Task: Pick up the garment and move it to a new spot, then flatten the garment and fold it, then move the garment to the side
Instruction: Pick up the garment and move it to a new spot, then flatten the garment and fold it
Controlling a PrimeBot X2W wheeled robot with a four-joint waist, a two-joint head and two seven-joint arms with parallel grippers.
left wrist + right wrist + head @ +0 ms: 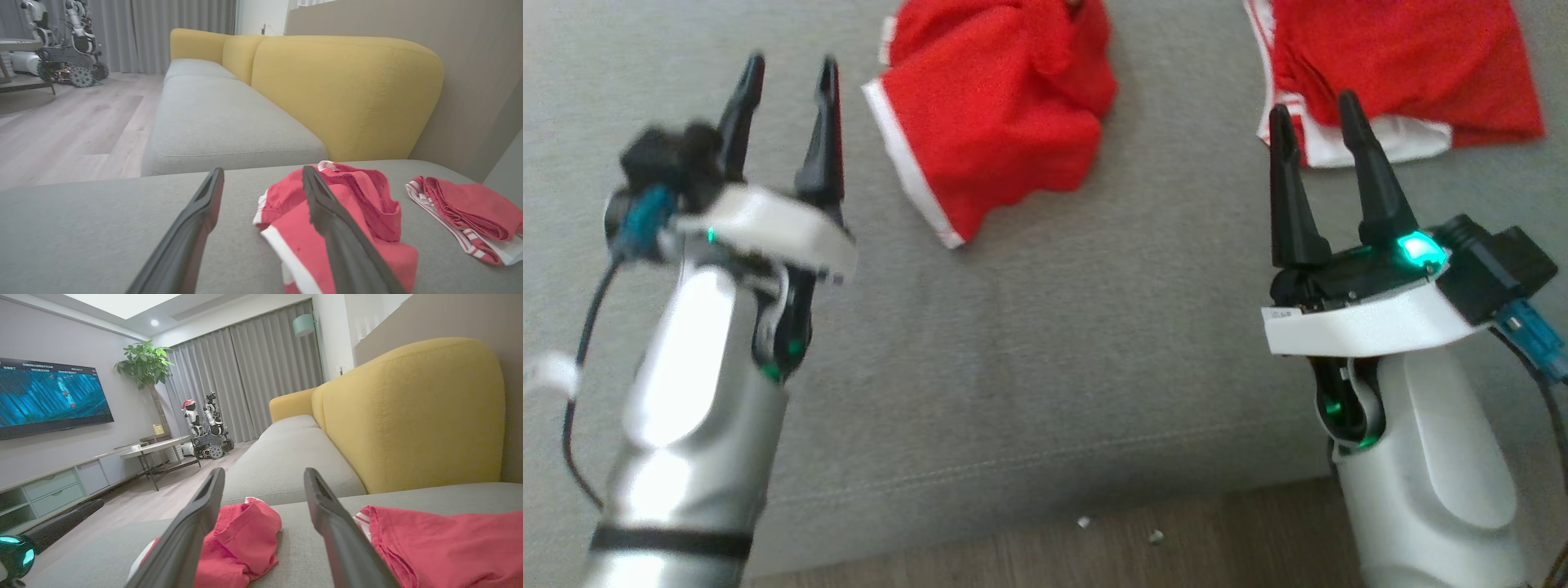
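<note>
Grey sofa cushion [1045, 343] carries the crumpled red garment [992, 106] near its far edge, ahead and to the right of the left gripper [792, 65], which is nearer it than the right gripper [1313, 104]; both grippers gape wide and empty.
</note>
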